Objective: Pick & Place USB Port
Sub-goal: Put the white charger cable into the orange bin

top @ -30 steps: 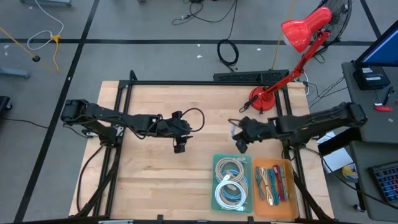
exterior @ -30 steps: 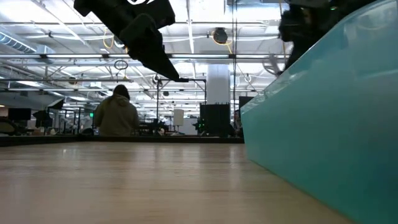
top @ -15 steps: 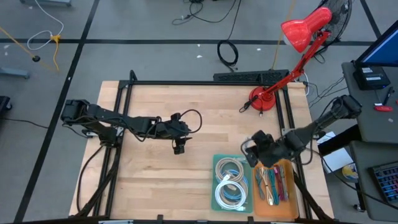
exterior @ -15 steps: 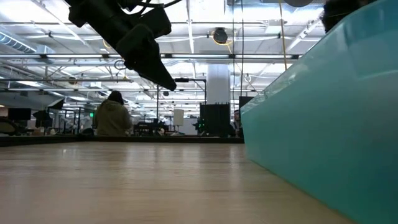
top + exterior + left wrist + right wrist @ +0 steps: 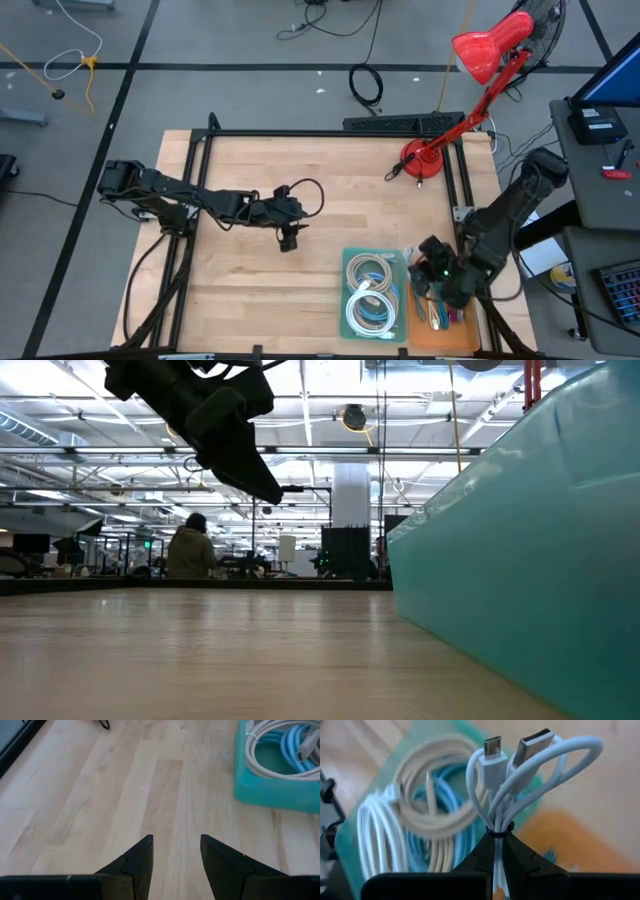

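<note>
My right gripper (image 5: 430,272) hovers above the seam between the teal tray (image 5: 344,296) and the orange tray (image 5: 462,268), shut on a small white USB cable bundle (image 5: 520,775). The bundle's two plugs (image 5: 492,745) stick out past the fingers. Below it in the right wrist view lie the teal tray's coiled white, beige and blue cables (image 5: 420,830). My left gripper (image 5: 288,240) hangs open over bare wood at mid-table, left of the teal tray (image 5: 280,795). My right gripper pinches the white cable bundle between its two fingertips (image 5: 487,845), right at the black tie (image 5: 500,829) that binds the loops. The loops and both plugs stand out beyond the fingertips. The bundle is lifted clear above the trays.
The orange tray holds several coloured cables (image 5: 445,300). A red desk lamp's base (image 5: 420,160) stands near the table's far right corner. Bare wood spreads left of the trays. A person (image 5: 195,548) sits far behind the table in the low view.
My right gripper has swung from right of mid-table toward the near edge, carrying the white cable bundle, and now hovers over the two trays. It has left the low view. My left arm has stayed nearly where it was.
</note>
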Controlling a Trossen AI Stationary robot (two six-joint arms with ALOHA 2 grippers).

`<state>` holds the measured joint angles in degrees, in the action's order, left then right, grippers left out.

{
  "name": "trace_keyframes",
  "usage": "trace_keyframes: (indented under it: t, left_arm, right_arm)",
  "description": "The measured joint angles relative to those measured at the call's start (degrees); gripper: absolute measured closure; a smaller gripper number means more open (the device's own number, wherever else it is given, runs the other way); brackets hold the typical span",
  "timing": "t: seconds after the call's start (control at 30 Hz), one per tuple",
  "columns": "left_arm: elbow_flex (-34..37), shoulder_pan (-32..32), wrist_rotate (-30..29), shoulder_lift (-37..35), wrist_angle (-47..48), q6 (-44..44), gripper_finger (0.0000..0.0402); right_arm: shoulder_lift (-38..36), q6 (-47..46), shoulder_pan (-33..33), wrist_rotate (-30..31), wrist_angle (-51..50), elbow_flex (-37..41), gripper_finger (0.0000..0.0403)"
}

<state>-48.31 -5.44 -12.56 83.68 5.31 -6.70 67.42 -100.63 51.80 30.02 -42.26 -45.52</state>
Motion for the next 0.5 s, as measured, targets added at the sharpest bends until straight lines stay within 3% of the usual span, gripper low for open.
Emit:
trace_keyframes:
  t: [0.17, 0.5]
  left_arm:
    - [0.0, -0.65, -1.04, 0.0, -0.01, -0.98, 0.0236]
    - [0.0, -0.76, -1.15, 0.0, -0.05, -1.16, 0.0236]
  right_arm:
    - [2.25, -9.87, 6.97, -0.37, 0.0, -0.04, 0.0393]
    - [9.21, -25.38, 15.08, -10.77, -5.23, -5.85, 0.0395]
